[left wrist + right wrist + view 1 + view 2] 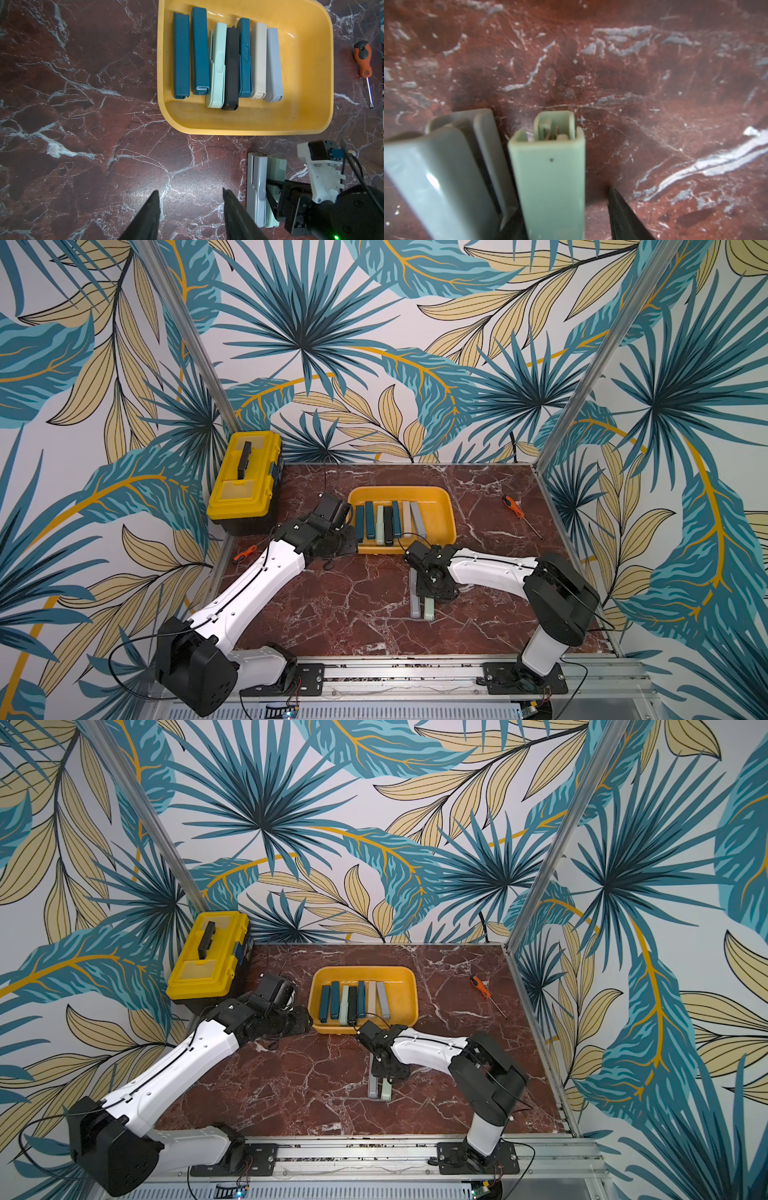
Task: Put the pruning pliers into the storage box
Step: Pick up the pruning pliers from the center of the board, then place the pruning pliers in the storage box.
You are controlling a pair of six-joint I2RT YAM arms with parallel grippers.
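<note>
Looking down on a red-brown marble table (pixel 374 614) filling the floor of the cell. Finding the left arm (pixel 257 585) stretching from the front rail toward the back left, and the right arm (pixel 490 568) bending in toward the middle. Noting a yellow lidded toolbox (pixel 245 485) standing in the back left corner. Locating the storage box (pixel 446 514) to the right of it, toward the back centre, lying flat on the table.

Finding the left gripper (pixel 190 191) hanging over bare marble, fingers (pixel 152 207) standing moderately apart and holding nothing. Finding the right gripper (pixel 560 207) sitting low in front of the box, straddling a mint piece (pixel 550 176) without clamping it. Seeing one finger sitting in the gap toward the grey piece (pixel 436 176), the other standing off with a strip of marble showing between.

Counting seven pruning pliers (pixel 231 68) lying side by side inside the box, toward its left half, in teal, mint, black, beige and grey. Seeing the mint and grey pieces lying outside it, side by side on the table, near its front rim.

Spotting an orange-handled screwdriver (pixel 521 516) lying right of the box, well apart from it. Spotting a small orange-handled tool (pixel 245 552) lying at the table's left edge, beside the left arm.
</note>
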